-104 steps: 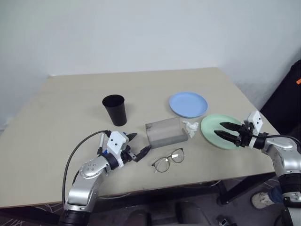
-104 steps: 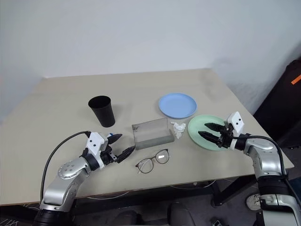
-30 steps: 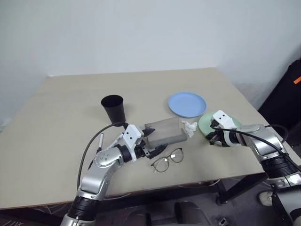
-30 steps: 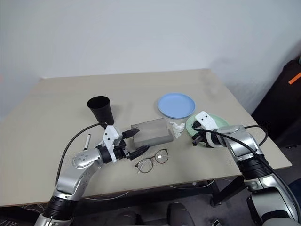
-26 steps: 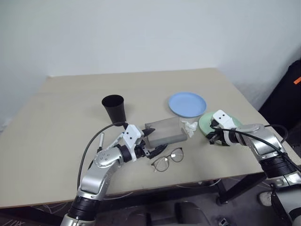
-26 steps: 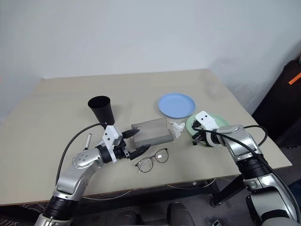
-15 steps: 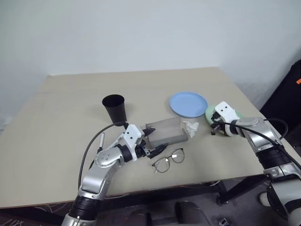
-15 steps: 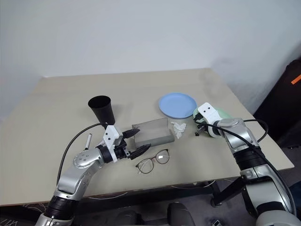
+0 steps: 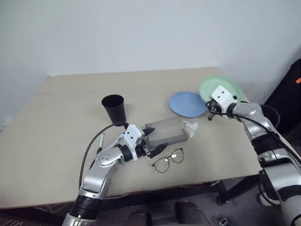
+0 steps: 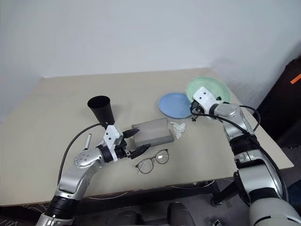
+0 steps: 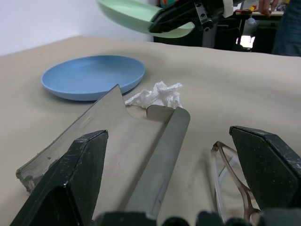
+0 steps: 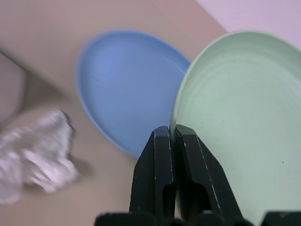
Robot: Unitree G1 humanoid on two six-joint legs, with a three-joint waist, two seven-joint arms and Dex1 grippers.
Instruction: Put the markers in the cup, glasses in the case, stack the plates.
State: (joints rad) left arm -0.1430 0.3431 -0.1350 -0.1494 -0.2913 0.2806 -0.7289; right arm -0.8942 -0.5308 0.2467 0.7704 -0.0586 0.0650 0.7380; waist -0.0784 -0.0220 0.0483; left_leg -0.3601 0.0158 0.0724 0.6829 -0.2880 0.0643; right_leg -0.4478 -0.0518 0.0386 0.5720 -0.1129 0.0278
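Above the blue plate (image 9: 187,103), right gripper (image 12: 171,141) pinches mint plate (image 9: 220,88).

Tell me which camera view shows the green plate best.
The right wrist view: the green plate shows large there, its rim pinched in the shut right claw above the blue plate. The head views show it small, lifted and tilted. The left wrist view shows only its underside at the far edge.

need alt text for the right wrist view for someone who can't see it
The right gripper, fingers shut on the rim of the mint green plate, holds it raised beside the light blue plate, which lies on the tan table. A crumpled white tissue lies nearby.
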